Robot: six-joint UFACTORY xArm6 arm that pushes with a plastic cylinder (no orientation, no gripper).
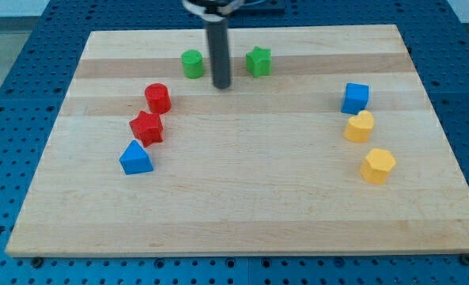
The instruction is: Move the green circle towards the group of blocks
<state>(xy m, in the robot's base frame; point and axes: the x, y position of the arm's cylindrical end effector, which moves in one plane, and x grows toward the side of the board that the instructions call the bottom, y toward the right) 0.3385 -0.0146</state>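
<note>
The green circle (192, 64) sits near the view's top, left of centre on the wooden board (242, 214). My tip (221, 85) rests on the board just right of and slightly below the green circle, apart from it. A green star (259, 61) lies right of the rod. A group at the view's left holds a red circle (158, 98), a red star (147, 127) and a blue triangle (135, 158).
At the view's right stand a blue cube (356, 97), a yellow heart (360, 127) and a yellow hexagon (377, 165). The board lies on a blue perforated table (13, 95).
</note>
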